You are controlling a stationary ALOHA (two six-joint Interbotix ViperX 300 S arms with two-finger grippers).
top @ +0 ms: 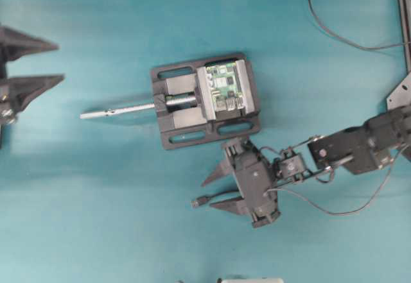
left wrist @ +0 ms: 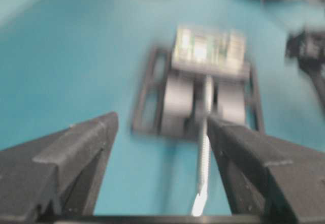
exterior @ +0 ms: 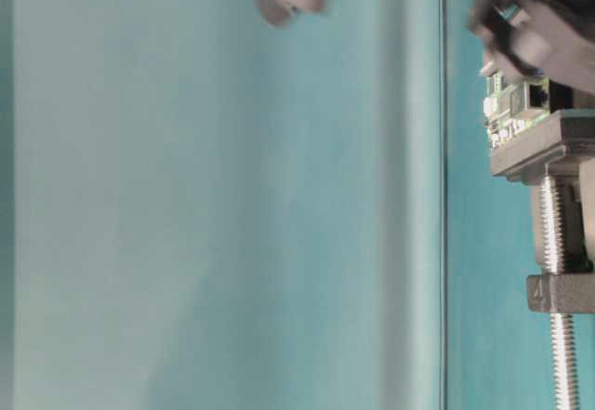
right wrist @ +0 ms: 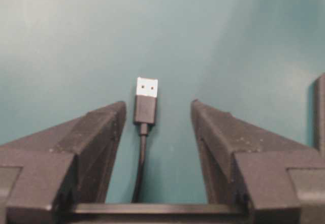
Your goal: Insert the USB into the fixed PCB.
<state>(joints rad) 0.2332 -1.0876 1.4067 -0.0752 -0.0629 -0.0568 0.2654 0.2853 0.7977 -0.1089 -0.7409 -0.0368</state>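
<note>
The USB (right wrist: 146, 102), a dark plug with a metal tip on a thin black cable, lies on the teal table between my right gripper's fingers, nearer the left finger and touching neither. My right gripper (right wrist: 158, 109) is open around it. From overhead the USB (top: 199, 201) lies by the right gripper (top: 209, 194), just below the vise. The fixed PCB (top: 225, 87), green with silver ports, sits clamped in the vise; the blurred left wrist view also shows the PCB (left wrist: 208, 49). My left gripper (top: 59, 60) stands open and empty at the far left.
The black vise (top: 205, 100) has a silver screw rod (top: 122, 110) pointing left toward the left gripper. A thicker black cable (top: 334, 33) curves at the top right. A pale object (top: 250, 280) sits at the bottom edge.
</note>
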